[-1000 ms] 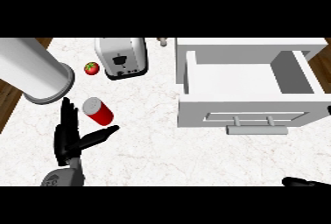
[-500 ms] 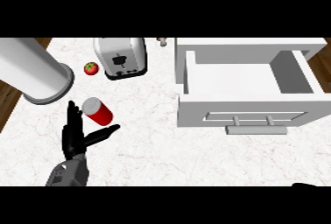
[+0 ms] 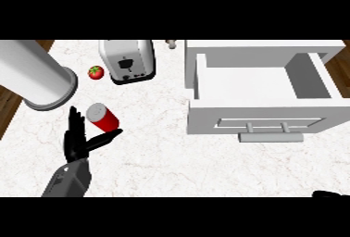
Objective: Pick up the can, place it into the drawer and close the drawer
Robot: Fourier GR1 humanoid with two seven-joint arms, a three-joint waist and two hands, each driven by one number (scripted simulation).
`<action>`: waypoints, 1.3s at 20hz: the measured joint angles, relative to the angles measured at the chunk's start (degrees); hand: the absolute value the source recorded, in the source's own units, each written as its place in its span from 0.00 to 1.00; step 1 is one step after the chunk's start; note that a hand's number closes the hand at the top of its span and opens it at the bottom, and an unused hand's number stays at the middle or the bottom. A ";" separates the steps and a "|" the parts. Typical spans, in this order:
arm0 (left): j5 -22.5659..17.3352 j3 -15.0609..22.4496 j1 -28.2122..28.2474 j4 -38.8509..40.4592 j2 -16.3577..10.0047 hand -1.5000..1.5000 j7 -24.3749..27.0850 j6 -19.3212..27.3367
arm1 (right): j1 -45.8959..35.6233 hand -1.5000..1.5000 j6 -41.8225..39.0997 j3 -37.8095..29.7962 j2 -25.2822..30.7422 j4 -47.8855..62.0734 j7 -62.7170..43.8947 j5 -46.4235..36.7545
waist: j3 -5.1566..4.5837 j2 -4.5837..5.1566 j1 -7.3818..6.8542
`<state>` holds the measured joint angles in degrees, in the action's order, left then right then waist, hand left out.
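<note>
Red with a grey top, the can (image 3: 103,117) stands upright on the counter (image 3: 171,157), well left of the drawer (image 3: 226,113). Our left hand (image 3: 77,141) is spread wide, straight fingers at the can's left side and thumb beneath it. Open marble runs from the can to the pulled-out drawer's front edge. Of our right hand (image 3: 329,194), below the drawer, we cannot tell the state.

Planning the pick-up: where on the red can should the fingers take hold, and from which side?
Its side wall at mid-height, from the near left, where the open left hand is: the red can looks upright, a cylinder without a handle.
</note>
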<state>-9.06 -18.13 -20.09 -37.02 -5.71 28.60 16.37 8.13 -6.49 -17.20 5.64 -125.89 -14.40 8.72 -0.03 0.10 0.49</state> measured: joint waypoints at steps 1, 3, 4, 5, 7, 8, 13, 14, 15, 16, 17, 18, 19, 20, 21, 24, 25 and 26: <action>-0.29 -0.36 -1.18 2.03 -0.50 0.00 0.90 -0.41 | 0.03 0.00 -0.12 0.03 -0.12 0.14 0.07 -0.15 | 0.00 -0.01 0.03; -0.69 -1.08 -2.78 5.72 -1.28 0.00 3.28 -1.16 | -0.11 0.00 -0.14 0.28 -0.17 -0.63 -0.74 -0.23 | 0.00 0.02 0.08; -0.63 -1.14 -3.95 7.52 -1.39 0.00 4.19 -1.20 | -0.30 0.00 -0.20 0.37 -0.28 -0.31 -0.42 -0.46 | -0.01 0.03 0.11; -0.77 -1.36 -4.67 9.31 -1.71 0.00 5.25 -1.80 | -1.16 0.00 -0.23 0.14 0.03 0.61 -0.26 -0.45 | -0.01 0.04 0.12; -0.93 -1.41 -5.66 10.78 -2.38 0.00 6.03 -2.50 | -0.54 0.00 -0.06 0.44 -0.17 -1.61 -1.67 -0.64 | -0.01 0.05 0.18; -0.96 -1.52 -6.08 12.16 -2.77 0.00 6.87 -3.49 | 0.87 0.00 -0.82 0.29 -0.67 -1.28 -0.07 -0.61 | -0.04 0.06 0.29; -0.31 -1.09 -10.92 18.25 -3.97 1.00 7.48 -6.98 | -1.60 0.00 -0.07 -0.30 0.29 -1.43 -1.95 -0.59 | -0.06 0.21 0.54; -0.40 -1.18 -11.49 19.15 -3.76 1.00 8.04 -7.74 | -1.47 0.00 -0.21 0.20 -0.19 -0.62 -0.89 -1.26 | -0.06 0.23 0.59; -0.52 -1.38 -12.38 20.06 -4.31 1.00 8.16 -8.73 | -1.57 0.00 -0.30 -0.26 -0.14 -0.19 -0.48 -0.89 | -0.07 0.28 0.68; -0.63 -1.59 -13.06 20.90 -5.04 1.00 8.40 -10.02 | -2.17 0.00 0.18 0.16 -0.52 0.33 -0.10 -1.62 | -0.07 0.33 0.74; -0.68 -1.48 -13.35 21.15 -4.75 1.00 8.57 -10.73 | -1.36 0.00 0.06 0.44 -0.82 -0.30 -0.01 -2.01 | -0.06 0.30 0.70; -0.70 -1.50 -13.62 21.67 -4.91 1.00 9.06 -11.60 | -1.90 0.00 0.70 1.27 -1.25 -0.43 -0.37 -2.96 | -0.06 0.29 0.67; -0.64 -1.28 -13.55 21.76 -4.40 1.00 9.69 -12.07 | -1.68 0.00 0.38 0.89 -1.21 -0.14 0.35 -2.65 | -0.06 0.25 0.61; -0.78 -1.47 -13.89 22.38 -4.12 1.00 10.51 -12.51 | -2.17 0.00 0.43 0.63 -0.78 -0.64 -0.67 -2.14 | -0.05 0.29 0.71; -0.85 -1.60 -14.55 22.94 -3.97 1.00 10.95 -12.68 | -1.99 0.00 0.59 0.99 -1.10 -0.79 -0.36 -2.80 | -0.07 0.31 0.77; -0.82 -1.68 -15.74 24.06 -4.07 1.00 12.14 -13.75 | -2.24 0.00 0.08 -0.84 0.20 -1.56 -1.53 -0.90 | -0.07 0.33 0.90; -0.70 -1.54 -16.24 24.21 -4.28 1.00 12.15 -14.29 | -1.37 0.00 -0.29 -0.70 -0.10 -1.91 -0.99 -1.10 | -0.08 0.32 0.91; -0.66 -1.41 -16.64 24.08 -4.42 1.00 12.19 -14.75 | -1.42 0.00 -0.26 -0.51 -0.24 -1.56 -0.79 -1.48 | -0.07 0.29 0.84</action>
<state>-9.72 -19.54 -36.73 -12.94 -10.13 40.79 1.62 6.72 -6.75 -17.71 5.40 -127.46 -15.19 7.24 -0.10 0.39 1.32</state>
